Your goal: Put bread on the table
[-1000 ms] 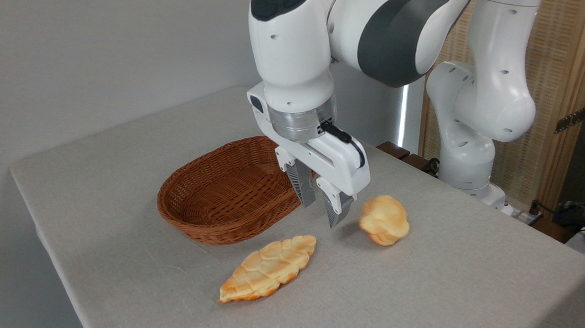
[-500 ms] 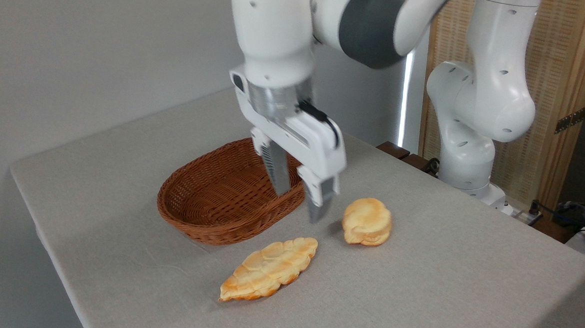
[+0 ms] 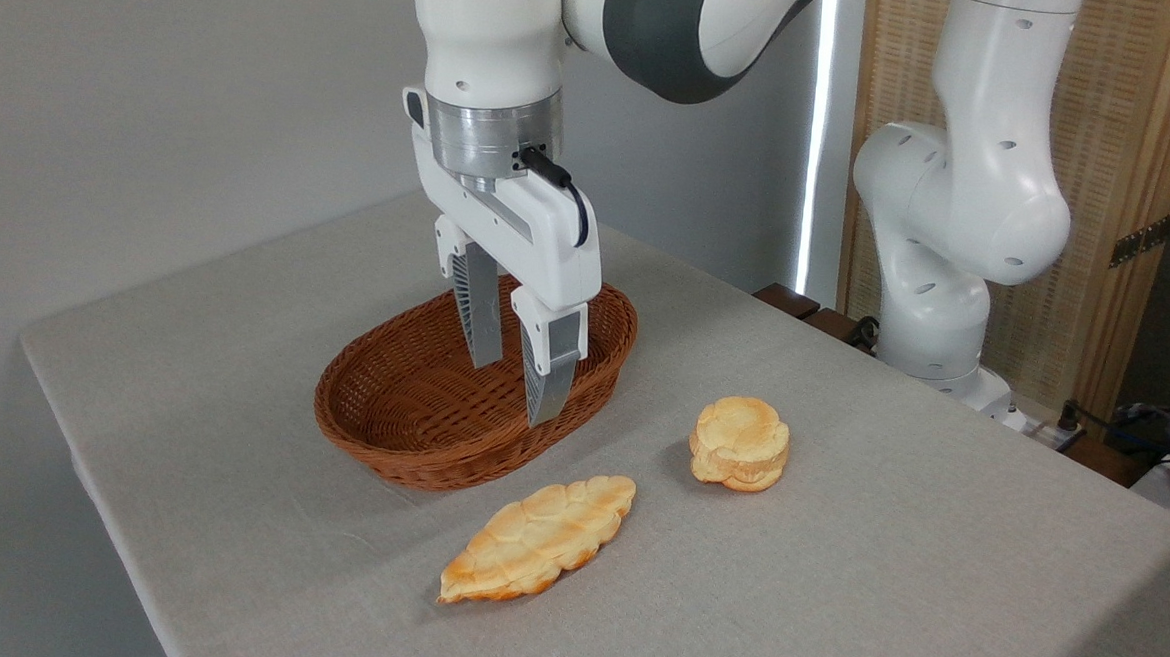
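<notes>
Hanging above the basket (image 3: 471, 403) at centre frame, the gripper (image 3: 514, 375) points straight down with its two fingers parted and nothing between them. Its tips show against the basket's inner weave and, for the right one, the front rim; whether they dip below rim height cannot be told from this angle.

The bread (image 3: 740, 444) sits right of centre on the table (image 3: 832, 582), flat on its base, lumpy top up, well apart from the gripper and clear of the basket. Resting squat like that it looks stable and unlikely to roll. Judged from how it lies, the task looks done: the bun is on the cloth and the empty, spread fingers suit a hand that has no more to carry.

A longer flat loaf (image 3: 537, 538) lies below centre, slanting from lower left to upper right, its upper tip near the basket's front wall and near the bun but touching neither. The basket itself appears empty, its oval rim tilted towards the upper right.

For room to move, the cloth to the lower right of the bun is bare and wide, with the table's right edge far off. The left edge runs down the lower left of the frame, well away from all three things. The arm's base (image 3: 948, 287) stands at the upper right, behind the table's far edge. Straight up from the gripper is open, so a lift would clear the rim; a sideways move towards the right would have to stay above the basket wall first.
</notes>
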You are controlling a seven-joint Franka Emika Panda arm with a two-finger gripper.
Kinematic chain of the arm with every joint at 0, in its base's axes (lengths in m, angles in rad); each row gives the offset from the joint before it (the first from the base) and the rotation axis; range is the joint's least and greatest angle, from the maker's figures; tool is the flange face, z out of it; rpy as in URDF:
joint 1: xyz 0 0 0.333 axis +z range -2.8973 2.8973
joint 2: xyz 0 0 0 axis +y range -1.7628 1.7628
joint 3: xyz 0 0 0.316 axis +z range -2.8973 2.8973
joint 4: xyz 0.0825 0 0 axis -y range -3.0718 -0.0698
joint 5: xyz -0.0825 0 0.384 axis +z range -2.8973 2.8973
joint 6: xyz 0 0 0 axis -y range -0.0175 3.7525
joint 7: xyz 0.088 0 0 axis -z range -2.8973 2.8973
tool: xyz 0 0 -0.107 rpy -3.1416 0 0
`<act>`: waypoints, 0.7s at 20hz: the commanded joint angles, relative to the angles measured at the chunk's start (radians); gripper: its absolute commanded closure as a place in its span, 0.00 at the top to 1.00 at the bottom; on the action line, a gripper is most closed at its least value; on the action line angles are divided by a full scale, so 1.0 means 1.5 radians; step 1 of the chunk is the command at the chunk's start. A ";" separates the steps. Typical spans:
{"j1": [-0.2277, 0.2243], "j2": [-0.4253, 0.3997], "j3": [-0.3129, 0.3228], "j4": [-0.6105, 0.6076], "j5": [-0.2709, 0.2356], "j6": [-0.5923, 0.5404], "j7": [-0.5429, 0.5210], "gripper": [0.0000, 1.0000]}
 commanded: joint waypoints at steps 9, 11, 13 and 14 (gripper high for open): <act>-0.001 -0.002 0.000 0.002 0.009 0.017 -0.087 1.00; -0.001 -0.002 0.000 0.002 0.012 0.017 -0.100 1.00; -0.001 -0.004 -0.001 0.002 0.048 0.016 -0.117 1.00; -0.001 -0.004 -0.001 0.002 0.058 0.016 -0.133 1.00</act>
